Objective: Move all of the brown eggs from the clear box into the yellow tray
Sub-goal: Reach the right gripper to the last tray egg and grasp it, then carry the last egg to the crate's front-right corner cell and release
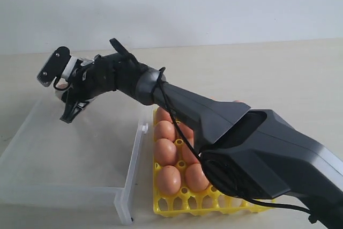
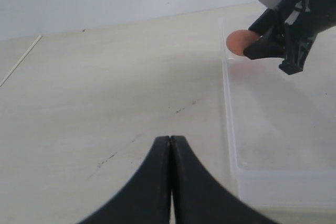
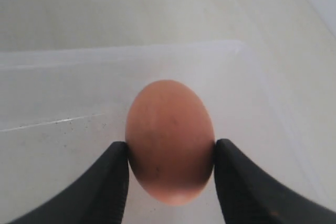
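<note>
— Where is the thing we care about?

— A brown egg [image 3: 169, 140] sits squarely between the right fingers [image 3: 105, 182], inside the clear box [image 1: 130, 175], whose floor lies just below the fingertips. One finger touches each flank, so I call them clamped on it, though probably lightly.

— Why across the flanks and not end to end?

— The egg's narrow width faces the fingers and its long axis runs along the gap. That way the shell seats against the inner curve of each finger and should not squirt out. It looks smooth and is surely brittle, so a centred, gentle squeeze seems the point.

— Is it off the floor?

— I cannot tell; no view shows its underside.

— And the left fingers [image 2: 163, 171]?

— Pressed together, holding nothing, over the bare bench [image 2: 105, 77]. They are outside the box wall and well apart from the egg. I judge they are parked there to leave room for the right arm [image 1: 214, 116], which reaches across the middle.

— Where does the egg go?

— The yellow tray [image 1: 161, 206] lies well behind the right fingers, just past the box wall on the arm's side, partly under that arm. Several tray eggs [image 1: 166, 151] fill cups there already, and no other egg shows in the box, so this may be among the last. The lift needs to clear that wall and the tray's posts.
</note>
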`<state>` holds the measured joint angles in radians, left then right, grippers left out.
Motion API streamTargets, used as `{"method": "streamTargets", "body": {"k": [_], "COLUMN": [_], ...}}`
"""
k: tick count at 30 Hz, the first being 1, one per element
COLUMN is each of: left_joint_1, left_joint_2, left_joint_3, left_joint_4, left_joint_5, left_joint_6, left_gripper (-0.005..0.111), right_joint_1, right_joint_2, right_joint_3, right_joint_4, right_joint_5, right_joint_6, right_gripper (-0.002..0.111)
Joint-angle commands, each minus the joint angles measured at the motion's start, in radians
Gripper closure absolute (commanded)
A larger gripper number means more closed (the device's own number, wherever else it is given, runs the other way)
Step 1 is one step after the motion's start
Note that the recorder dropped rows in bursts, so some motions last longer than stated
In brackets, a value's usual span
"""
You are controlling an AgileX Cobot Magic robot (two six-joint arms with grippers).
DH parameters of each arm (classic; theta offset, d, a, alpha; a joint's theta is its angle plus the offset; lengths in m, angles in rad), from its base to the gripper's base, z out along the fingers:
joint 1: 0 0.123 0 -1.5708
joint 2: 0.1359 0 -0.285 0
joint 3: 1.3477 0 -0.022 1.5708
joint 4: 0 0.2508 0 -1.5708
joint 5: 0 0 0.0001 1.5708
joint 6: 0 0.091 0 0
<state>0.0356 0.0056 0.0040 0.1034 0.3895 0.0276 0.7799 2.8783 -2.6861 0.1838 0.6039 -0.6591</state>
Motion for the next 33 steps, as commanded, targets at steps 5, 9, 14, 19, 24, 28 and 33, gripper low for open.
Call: {"method": "streamTargets", "body": {"k": [5,9,14,19,24,28,33], "left_joint_1": [-0.006,-0.006,-0.006,-0.006,-0.006,-0.006,-0.006], "left_joint_2": [-0.006,-0.006,-0.006,-0.006,-0.006,-0.006,-0.006], "left_joint_3": [-0.004,-0.004,-0.004,-0.004,-0.004,-0.004,-0.004], "left_joint_4": [-0.002,-0.002,-0.002,-0.002,-0.002,-0.002,-0.002], "left_joint_5": [-0.009,-0.009,-0.009,-0.009,-0.009,-0.009,-0.009], "left_joint_6": [-0.005,-0.005,-0.005,-0.005,-0.005,-0.005,-0.005], "left_gripper": [0.107,0.107,0.107,0.107,0.107,0.107,0.107], "right_joint_1": [-0.008,-0.008,-0.008,-0.008,-0.008,-0.008,-0.008], "right_joint_2": [-0.112,-0.178,-0.272,-0.379,-0.532,-0.635,-0.789], "right_joint_3": [-0.023,-0.023,-0.023,-0.020,0.082,0.244,0.549], "right_joint_4": [-0.054,-0.132,-0.189,-0.215,-0.265,-0.303,-0.240], "right_joint_5": [0.196,0.343,0.531,0.617,0.617,0.617,0.617], "right_joint_6": [0.110,0.184,0.197,0.223,0.344,0.442,0.436], "right_gripper": [0.108,0.108,0.108,0.108,0.108,0.108,0.108]}}
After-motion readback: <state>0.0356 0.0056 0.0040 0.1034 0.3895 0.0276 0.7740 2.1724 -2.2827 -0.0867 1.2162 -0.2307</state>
